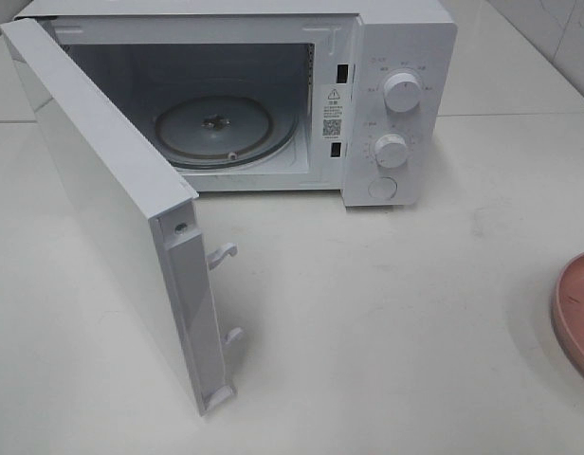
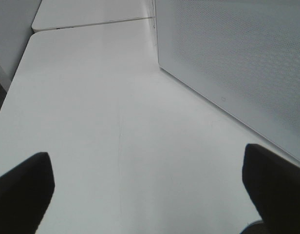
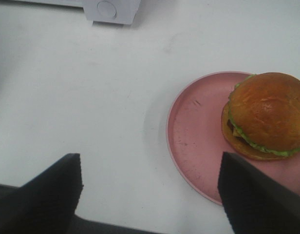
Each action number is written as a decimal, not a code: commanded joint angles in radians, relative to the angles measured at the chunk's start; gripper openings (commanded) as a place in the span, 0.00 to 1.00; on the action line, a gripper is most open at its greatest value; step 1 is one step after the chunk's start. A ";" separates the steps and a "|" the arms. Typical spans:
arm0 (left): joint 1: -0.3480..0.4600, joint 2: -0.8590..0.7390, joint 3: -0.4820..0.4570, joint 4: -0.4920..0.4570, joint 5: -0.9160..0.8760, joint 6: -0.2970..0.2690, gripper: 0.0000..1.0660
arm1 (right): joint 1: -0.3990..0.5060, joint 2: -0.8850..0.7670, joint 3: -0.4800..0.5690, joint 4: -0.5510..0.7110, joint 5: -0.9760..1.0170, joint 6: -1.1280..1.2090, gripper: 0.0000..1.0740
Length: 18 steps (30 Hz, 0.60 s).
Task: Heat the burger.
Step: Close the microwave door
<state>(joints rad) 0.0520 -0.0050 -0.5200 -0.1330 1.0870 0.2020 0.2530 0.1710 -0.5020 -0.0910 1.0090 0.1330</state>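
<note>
The burger is not seen in the exterior high view; only an arc of the pink plate (image 1: 578, 313) is shown at the 3 o'clock edge of the white table (image 1: 387, 322). The white microwave (image 1: 406, 57) is placed toward 12 o'clock, with its door (image 1: 102, 209) swung fully open toward 8 o'clock. Inside the cavity the glass turntable (image 1: 226, 128) is seen lying bare. Two round knobs (image 1: 402, 92) are stacked on the control panel, with a round button (image 1: 382, 188) below them. No arm is caught in this view.

In the left wrist view the left gripper (image 2: 150, 195) is held above bare tabletop, its two dark fingers (image 2: 23, 190) spread wide apart with nothing between them. The perforated face of the microwave door (image 2: 233, 63) is seen just beside it, toward 2 o'clock.

In the right wrist view the burger (image 3: 265, 115) is found sitting on the pink plate (image 3: 196, 136), off-centre toward the plate's 3 o'clock side, its glossy bun uppermost and a green lettuce frill showing beneath. The right gripper (image 3: 150, 195) is held above the table, near the plate, its fingers (image 3: 47, 190) parted wide and released; the burger is not touched. A corner of the microwave with its round button (image 3: 106, 9) is visible at 11 o'clock.
</note>
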 commanded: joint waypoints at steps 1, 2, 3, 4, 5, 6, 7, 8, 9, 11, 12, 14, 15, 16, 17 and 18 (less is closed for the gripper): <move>-0.005 -0.005 0.002 -0.003 -0.014 -0.003 0.92 | -0.036 -0.045 0.003 0.005 -0.009 -0.011 0.71; -0.005 -0.005 0.002 -0.003 -0.014 -0.003 0.92 | -0.047 -0.064 0.003 0.005 -0.009 -0.011 0.71; -0.005 -0.005 0.002 -0.003 -0.014 -0.003 0.92 | -0.067 -0.098 0.003 0.005 -0.009 -0.011 0.71; -0.005 -0.005 0.002 -0.003 -0.014 -0.003 0.92 | -0.067 -0.098 0.003 0.005 -0.009 -0.011 0.71; -0.005 -0.005 0.002 -0.003 -0.014 -0.003 0.92 | -0.088 -0.134 0.003 0.005 -0.009 -0.011 0.71; -0.005 -0.005 0.002 -0.003 -0.014 -0.003 0.92 | -0.088 -0.134 0.003 0.005 -0.009 -0.011 0.71; -0.005 -0.005 0.002 -0.003 -0.014 -0.003 0.92 | -0.100 -0.148 0.003 0.005 -0.009 -0.011 0.71; -0.005 -0.005 0.002 -0.003 -0.014 -0.003 0.92 | -0.119 -0.186 0.003 0.005 -0.009 -0.011 0.71; -0.005 -0.005 0.002 -0.003 -0.014 -0.003 0.92 | -0.119 -0.186 0.003 0.005 -0.009 -0.011 0.71; -0.005 -0.005 0.002 -0.003 -0.014 -0.003 0.92 | -0.135 -0.204 0.005 0.005 -0.009 -0.018 0.71; -0.005 -0.005 0.002 -0.003 -0.014 -0.003 0.92 | -0.135 -0.204 0.005 0.005 -0.009 -0.018 0.71; -0.005 -0.004 0.002 -0.003 -0.014 -0.003 0.92 | -0.135 -0.204 0.005 0.008 -0.009 -0.023 0.71; -0.005 -0.004 0.002 -0.003 -0.014 -0.003 0.92 | -0.135 -0.204 0.005 0.008 -0.009 -0.023 0.71; -0.005 -0.004 0.002 -0.003 -0.014 -0.003 0.92 | -0.135 -0.204 0.005 0.009 -0.009 -0.024 0.71; -0.005 -0.004 0.002 -0.003 -0.014 -0.003 0.92 | -0.135 -0.204 0.005 0.009 -0.009 -0.024 0.71; -0.005 -0.004 0.002 -0.003 -0.014 -0.003 0.92 | -0.135 -0.204 0.005 0.009 -0.009 -0.024 0.71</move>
<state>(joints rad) 0.0520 -0.0050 -0.5200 -0.1330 1.0870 0.2020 0.1260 -0.0040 -0.5000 -0.0870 1.0100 0.1270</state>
